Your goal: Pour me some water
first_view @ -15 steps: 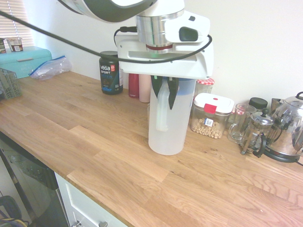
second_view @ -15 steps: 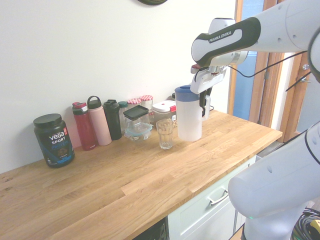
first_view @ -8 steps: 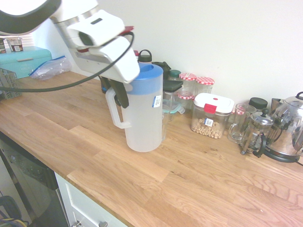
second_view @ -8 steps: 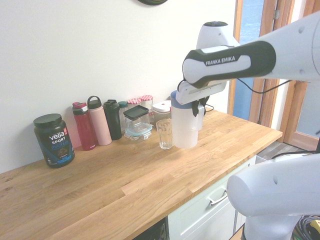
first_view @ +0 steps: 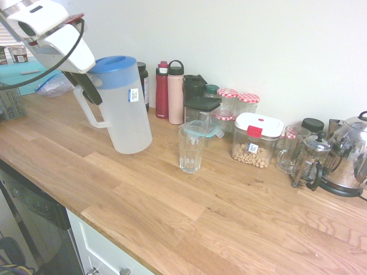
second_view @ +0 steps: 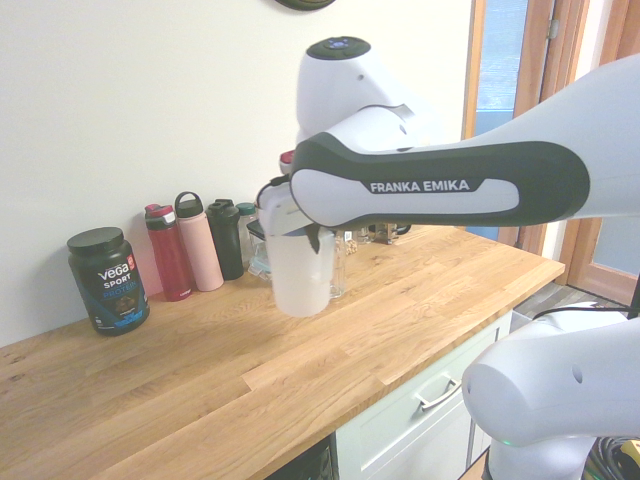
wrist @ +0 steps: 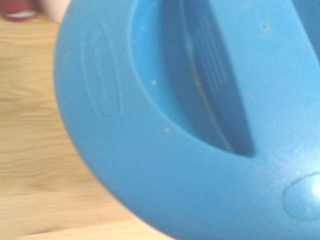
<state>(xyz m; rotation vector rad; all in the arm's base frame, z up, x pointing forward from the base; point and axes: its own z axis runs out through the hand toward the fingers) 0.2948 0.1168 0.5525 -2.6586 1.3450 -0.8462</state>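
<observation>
Pitcher (first_view: 122, 106) tilted slightly off upright, long axis near vertical, blue lid (first_view: 112, 63) leaning toward the gripper (first_view: 86, 87), translucent white body with small label, held clear above the wooden surface (first_view: 172, 200), gripper clamped on its handle, empty glass (first_view: 190, 149) standing nearby.

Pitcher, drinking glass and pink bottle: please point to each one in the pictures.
pitcher (first_view: 127, 123): first exterior view, on its translucent body.
drinking glass (first_view: 190, 150): first exterior view, on its side wall.
pink bottle (first_view: 175, 98): first exterior view, on its body.
</observation>
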